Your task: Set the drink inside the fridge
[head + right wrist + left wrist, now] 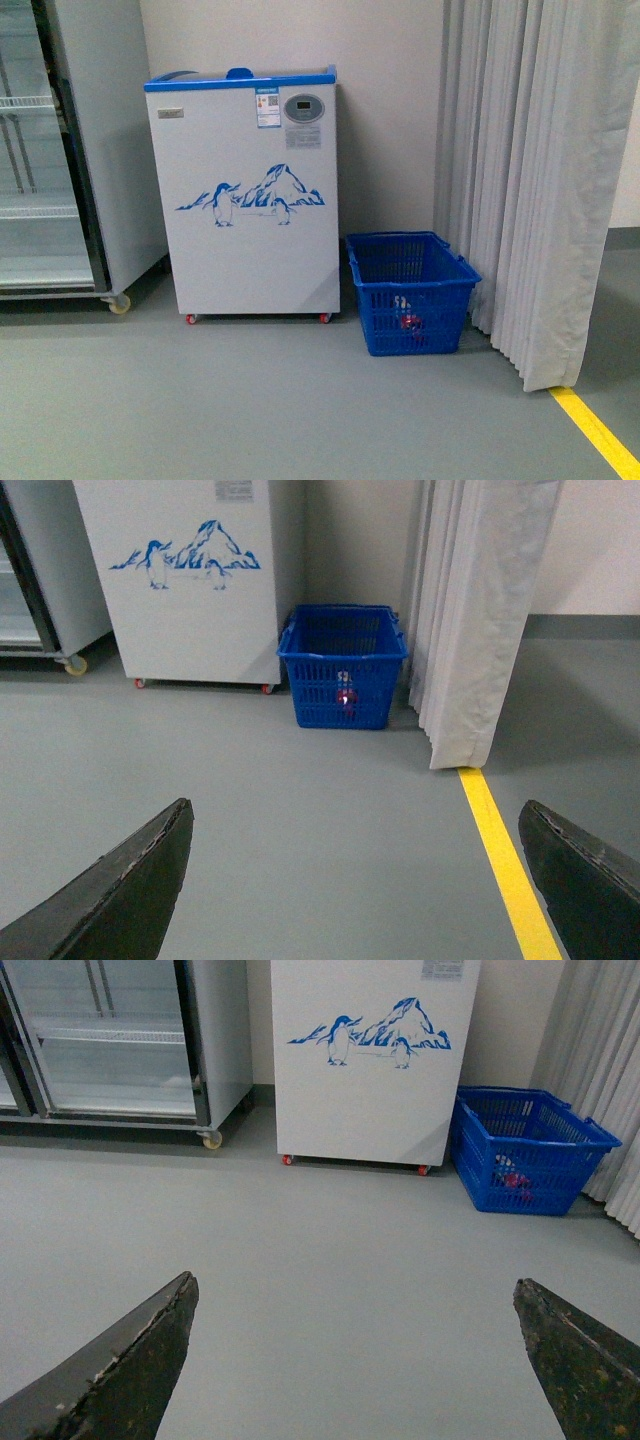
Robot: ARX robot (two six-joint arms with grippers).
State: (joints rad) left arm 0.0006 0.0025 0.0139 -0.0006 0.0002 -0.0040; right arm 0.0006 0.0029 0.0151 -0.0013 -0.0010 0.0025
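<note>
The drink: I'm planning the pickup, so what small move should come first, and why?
Probably roll forward toward the blue basket, keeping it centred for the right gripper. The drink lies inside it, beside the fridge, seen only through the mesh. Both the right gripper and the left gripper are open, empty and well short of it.

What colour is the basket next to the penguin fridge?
The basket is bright blue, beside the fridge; the front view shows it best.
</note>
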